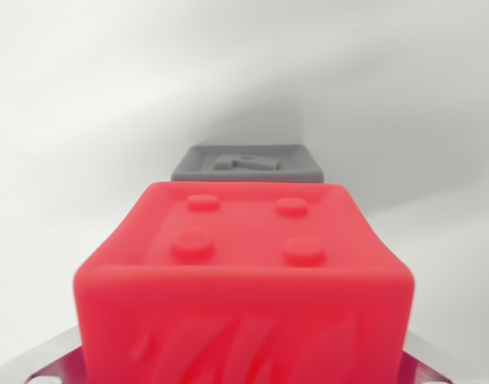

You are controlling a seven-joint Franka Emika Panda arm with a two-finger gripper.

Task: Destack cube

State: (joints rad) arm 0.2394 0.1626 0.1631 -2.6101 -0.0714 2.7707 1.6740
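A red cube (244,272) with four round studs on top fills the lower half of the wrist view, very close to the camera. It sits between the metal parts of my gripper (244,372), which show only at the bottom left and bottom right corners. The gripper looks shut on the cube, with the fingertips hidden behind it. Beyond the red cube, a grey cube (248,163) rests on the white surface, apart from the red one, with a raised shape on its top face.
A plain white surface (84,160) stretches all around both cubes and up to a white backdrop. A soft shadow falls to the wrist view's right of the grey cube.
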